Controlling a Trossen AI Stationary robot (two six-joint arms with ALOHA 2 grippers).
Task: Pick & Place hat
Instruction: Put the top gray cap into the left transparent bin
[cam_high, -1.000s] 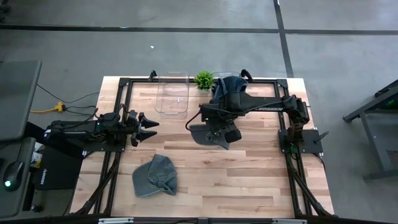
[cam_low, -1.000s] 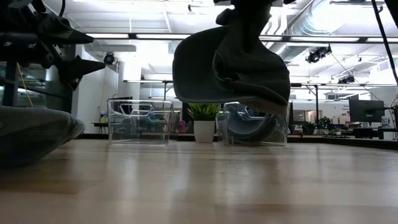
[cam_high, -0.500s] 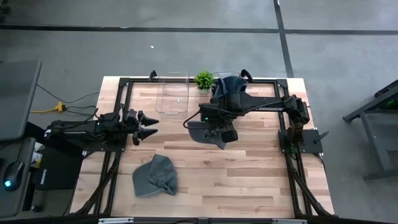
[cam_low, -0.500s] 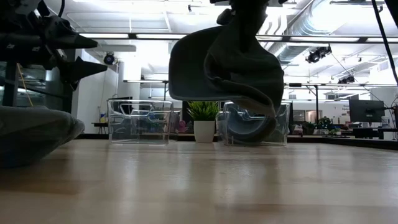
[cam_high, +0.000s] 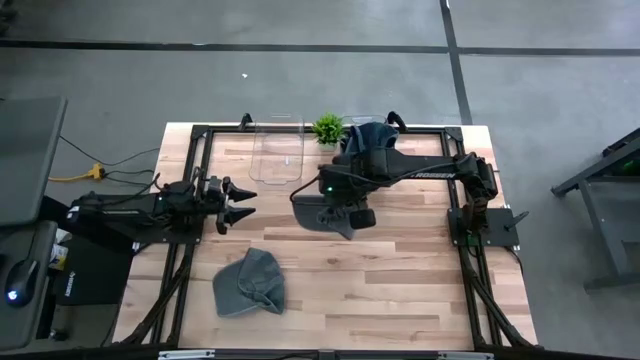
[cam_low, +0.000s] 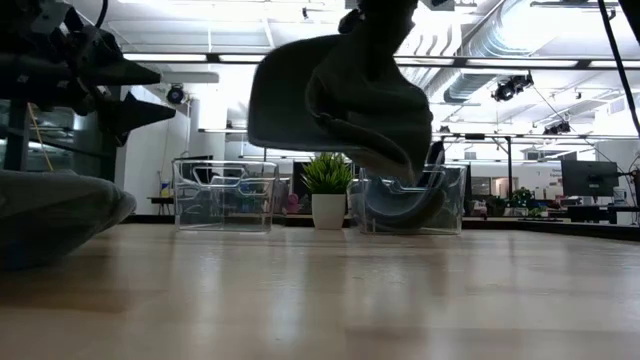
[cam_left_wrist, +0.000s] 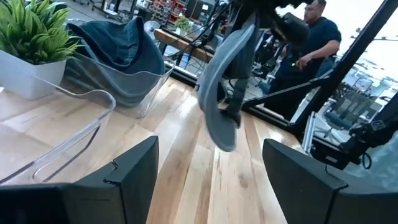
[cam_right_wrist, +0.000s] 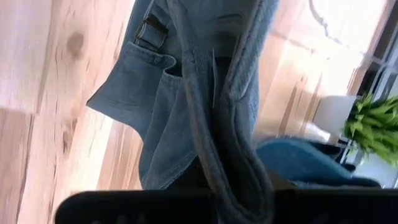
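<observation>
My right gripper (cam_high: 350, 207) is over the middle of the table, shut on a blue denim cap (cam_high: 316, 212). The cap hangs high above the wood in the low view (cam_low: 330, 100) and also shows in the left wrist view (cam_left_wrist: 219, 93). My left gripper (cam_high: 238, 203) is open and empty at the table's left, its fingers pointing at the held cap. A second denim cap (cam_high: 250, 282) lies crumpled on the table near the front. A third cap (cam_high: 372, 133) sits in the clear bin (cam_high: 385, 125) at the back. My right gripper holds the cap by gathered cloth of its crown (cam_low: 372, 45), from above with the fingers pointing down. The cap hangs below the fingers, clear of the table, its brim (cam_low: 280, 90) toward the table's left. Its strap buckle (cam_right_wrist: 149, 28) shows; the gripper's body hides the pinch.
An empty clear bin (cam_high: 278, 152) stands at the back, left of a small potted plant (cam_high: 327, 128). The black frame (cam_high: 195, 160) runs around the table. A person (cam_left_wrist: 314, 37) stands beyond the table's right side. Bare wood lies at the front right.
My right gripper has gone toward the table's left edge with the cap. The cap has stayed clear of the table and swung slightly under the fingers.
</observation>
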